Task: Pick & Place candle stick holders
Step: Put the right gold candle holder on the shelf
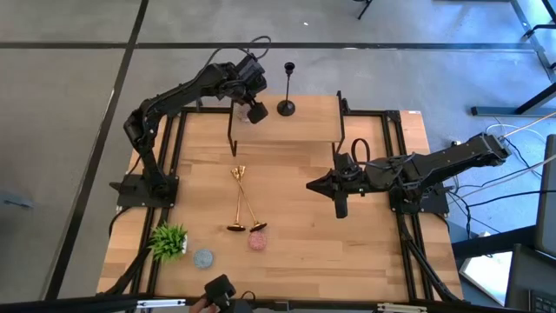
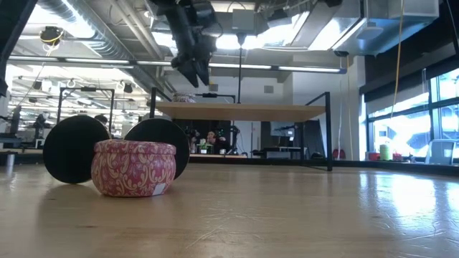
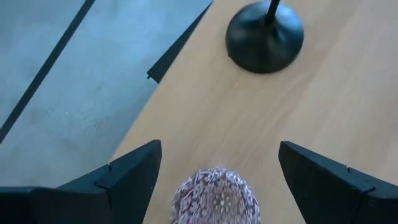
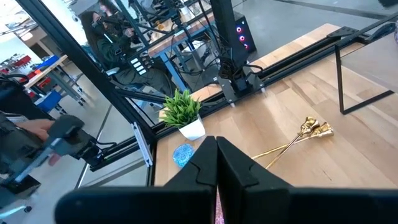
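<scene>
The surface (image 1: 347,226) carries a raised shelf (image 1: 313,122). Up there the left hand (image 1: 257,111) hovers, fingers spread and empty, just beside the upright black candlestick (image 1: 287,87). The two gold candlesticks (image 1: 242,202) lie flat below, long axes running front to back — nearer the left arm. The right hand (image 1: 340,209) waits, pressed together.

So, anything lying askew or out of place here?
Yes: both gold candlesticks lie flat and crossed on the table, while the black candlestick stands upright on the raised shelf.
</scene>
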### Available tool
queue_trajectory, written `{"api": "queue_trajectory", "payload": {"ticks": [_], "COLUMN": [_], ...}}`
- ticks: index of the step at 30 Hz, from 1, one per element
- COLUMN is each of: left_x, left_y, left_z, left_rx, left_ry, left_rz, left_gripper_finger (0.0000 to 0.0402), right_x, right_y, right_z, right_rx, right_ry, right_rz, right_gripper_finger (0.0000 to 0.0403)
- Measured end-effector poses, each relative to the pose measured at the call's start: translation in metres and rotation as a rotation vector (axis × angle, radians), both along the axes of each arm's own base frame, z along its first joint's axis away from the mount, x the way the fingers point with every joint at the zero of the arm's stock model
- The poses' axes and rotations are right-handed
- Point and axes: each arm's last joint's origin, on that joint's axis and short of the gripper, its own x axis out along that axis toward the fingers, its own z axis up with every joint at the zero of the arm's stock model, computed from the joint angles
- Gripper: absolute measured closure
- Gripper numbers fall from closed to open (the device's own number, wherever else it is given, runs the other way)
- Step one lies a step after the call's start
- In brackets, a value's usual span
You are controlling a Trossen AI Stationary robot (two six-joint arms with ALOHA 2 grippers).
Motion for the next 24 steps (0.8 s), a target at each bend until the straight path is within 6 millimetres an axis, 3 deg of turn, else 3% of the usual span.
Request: {"api": "queue_trajectory", "payload": {"ticks": [5,11,18,24], "left_x": [-0.002,-0.002,0.012,0.02], "left_y": [-0.014,-0.047,-0.106,-0.173], "left_z": [0.029,0.058,0.063,0.058], "left_rx": [-0.032,-0.211,-0.444,-0.547], "left_ry": [-0.024,-0.108,-0.101,0.04], "left_rz": [-0.068,-0.175,-0.318,-0.409], "left_gripper_finger": [0.0079,0.0079,0.008,0.008], "right_x": [0.0,0.0,-0.001,-0.002], "right_y": [0.001,0.001,0.004,0.007], "right_z": [0.0,-0.001,-0.002,-0.004], "right_rx": [0.004,0.006,0.029,0.066], "right_ry": [0.003,0.009,0.025,0.062], "right_rz": [0.02,0.041,0.13,0.233], "right_gripper_finger": [0.0402,0.0402,0.0402,0.0402]}}
